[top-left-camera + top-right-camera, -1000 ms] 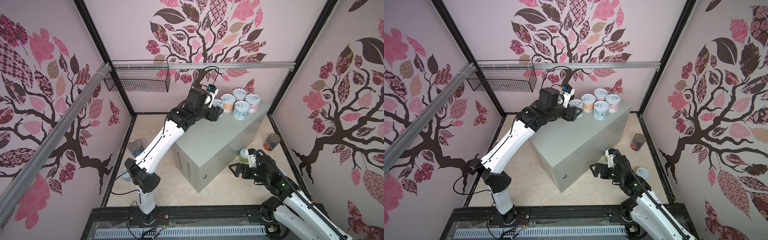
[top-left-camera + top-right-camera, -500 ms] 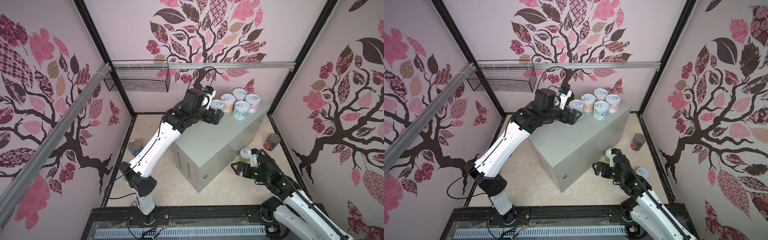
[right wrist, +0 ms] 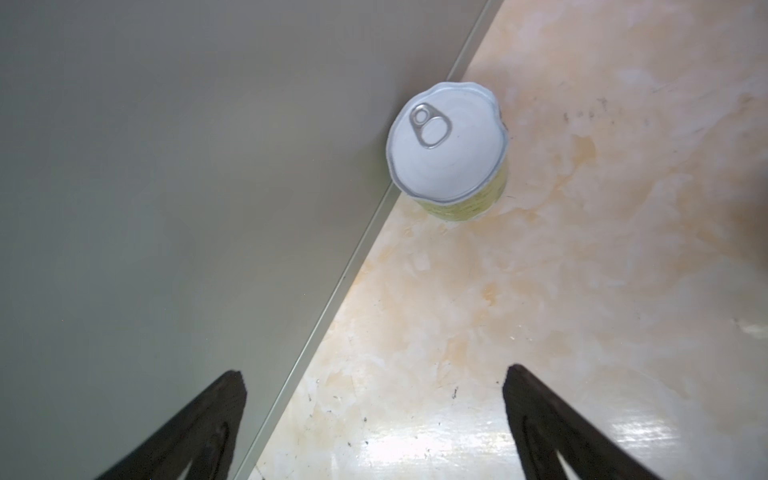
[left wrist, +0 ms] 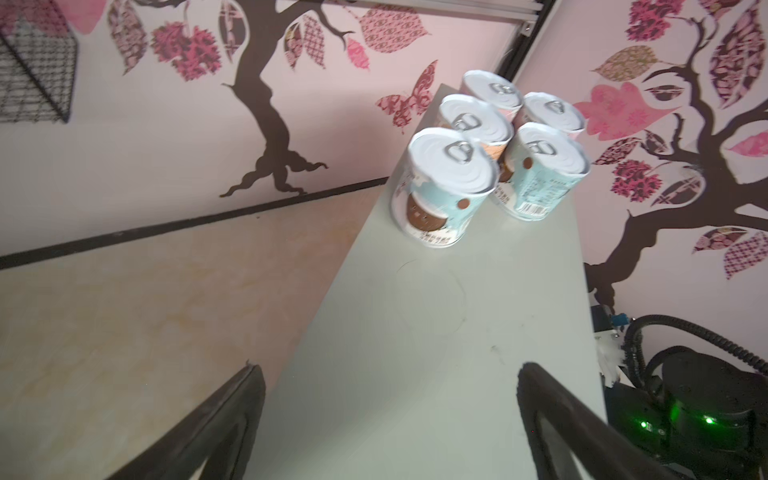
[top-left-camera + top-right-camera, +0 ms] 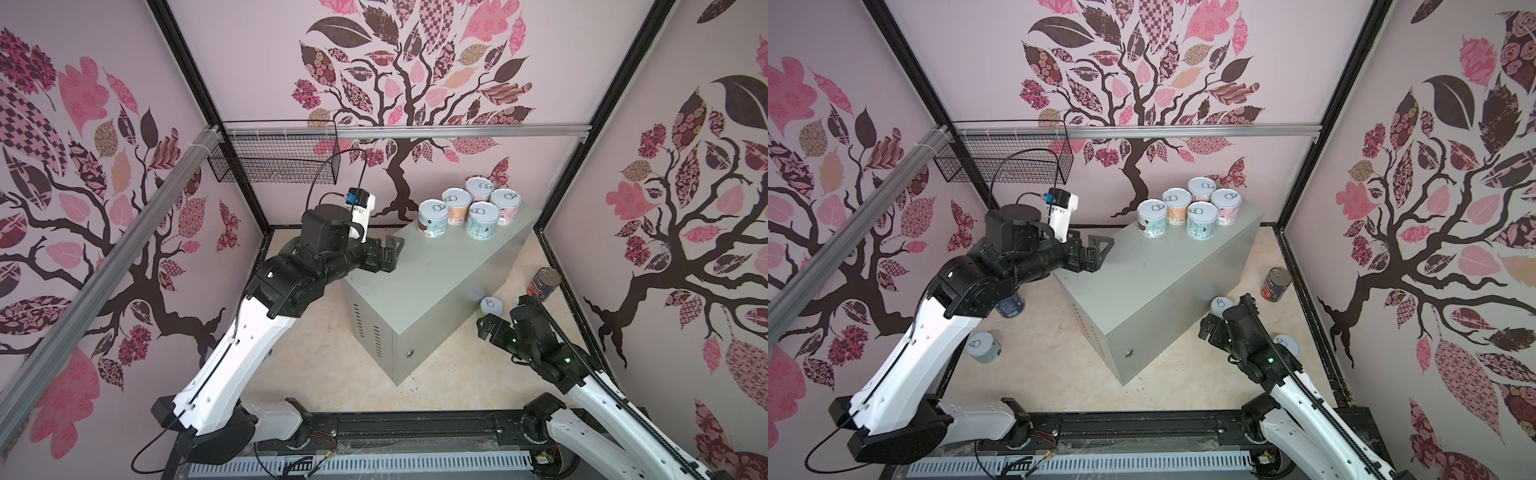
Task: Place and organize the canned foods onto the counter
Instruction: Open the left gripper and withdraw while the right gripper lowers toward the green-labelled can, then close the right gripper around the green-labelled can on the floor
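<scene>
The left tool (image 5: pixel 394 252) is seen spread wide and empty, held at the end of the desk (image 5: pixel 436 286) nearest its own arm; in the left wrist view one finger is over the desk top and one is past its edge. Five short cans (image 5: pixel 483 220) are gathered upright at the far end of the desk top, packed close in a cluster with pull-tabs up, well apart from that tool. The right tool (image 5: pixel 484 328) is likewise spread and empty, held low by the desk's right side. Just ahead of it a green-labelled can (image 3: pixel 449 145) is stood upright on the floor (image 3: pixel 582 291), just beside the desk wall; whether it touches cannot be told. A dark tomato can (image 5: pixel 544 282) is found on the floor near the right wall. In a top view a blue can (image 5: pixel 1010 306), partly hidden by the left arm, a pale short can (image 5: pixel 982 347) near it, and another short can (image 5: pixel 1286 343) behind the right arm are seen on the floor
</scene>
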You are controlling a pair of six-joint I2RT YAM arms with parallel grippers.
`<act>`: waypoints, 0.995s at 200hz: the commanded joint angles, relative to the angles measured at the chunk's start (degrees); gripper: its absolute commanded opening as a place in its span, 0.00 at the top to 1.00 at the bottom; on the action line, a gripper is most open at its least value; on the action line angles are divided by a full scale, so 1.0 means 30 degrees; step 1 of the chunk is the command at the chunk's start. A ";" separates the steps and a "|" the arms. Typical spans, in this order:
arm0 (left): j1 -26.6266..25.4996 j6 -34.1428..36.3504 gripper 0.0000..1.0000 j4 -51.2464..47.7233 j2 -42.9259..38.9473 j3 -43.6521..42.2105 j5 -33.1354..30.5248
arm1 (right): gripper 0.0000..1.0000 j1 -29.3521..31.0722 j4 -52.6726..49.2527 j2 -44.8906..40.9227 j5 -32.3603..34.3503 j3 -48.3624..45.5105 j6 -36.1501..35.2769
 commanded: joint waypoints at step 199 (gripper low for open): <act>0.4861 -0.7625 0.02 -0.0433 -0.9851 -1.7020 -0.2889 | 0.00 -0.1718 0.6660 1.0690 0.4798 0.1096 0.1523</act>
